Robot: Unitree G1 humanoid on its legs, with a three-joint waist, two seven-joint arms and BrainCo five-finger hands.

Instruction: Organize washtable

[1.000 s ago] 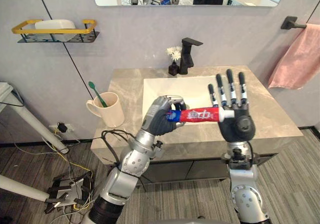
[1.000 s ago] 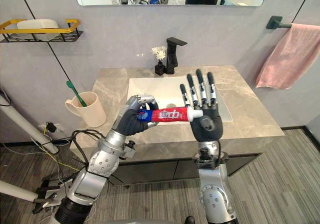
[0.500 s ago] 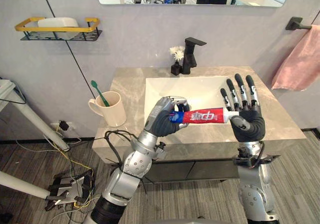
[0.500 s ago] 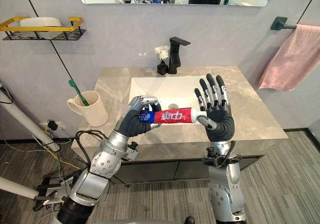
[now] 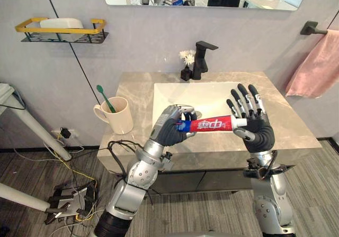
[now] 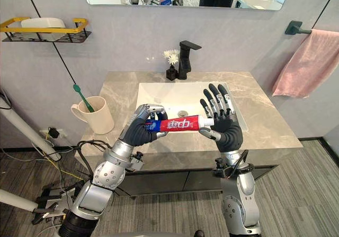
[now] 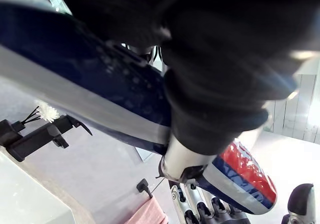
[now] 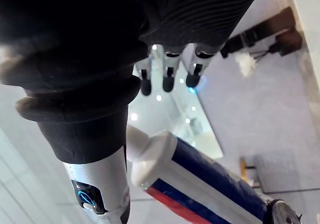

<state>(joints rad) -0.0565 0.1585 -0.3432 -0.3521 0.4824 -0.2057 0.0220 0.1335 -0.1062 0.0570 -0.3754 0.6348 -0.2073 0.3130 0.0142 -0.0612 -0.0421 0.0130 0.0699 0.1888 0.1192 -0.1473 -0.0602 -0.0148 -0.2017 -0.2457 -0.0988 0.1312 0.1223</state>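
Left hand (image 5: 170, 129): my fingers curled round the blue end of the toothpaste tube (image 5: 213, 124), holding it level above the sink's (image 5: 201, 94) front edge. Right hand (image 5: 255, 131): fingers spread and straight, the tube's white cap at my palm. Mug (image 5: 122, 118) with green toothbrush (image 5: 103, 98) stands on the washtable (image 5: 132, 86), left of the sink.

The toothpaste tube (image 5: 212, 124) is red with white lettering and blue at one end, and its cap (image 5: 241, 122) is white. The left hand (image 5: 170, 130) and right hand (image 5: 255, 132) are dark grey with silver, black-tipped fingers. The washtable top (image 5: 136, 91) is beige with marble veining, the basin (image 5: 204, 97) white and the tap (image 5: 201, 57) black. The toothbrush (image 5: 104, 98) is green, the mug (image 5: 122, 118) cream and the towel (image 5: 316, 65) pink. The wall shelf (image 5: 58, 32) is black wire with a yellow rim.
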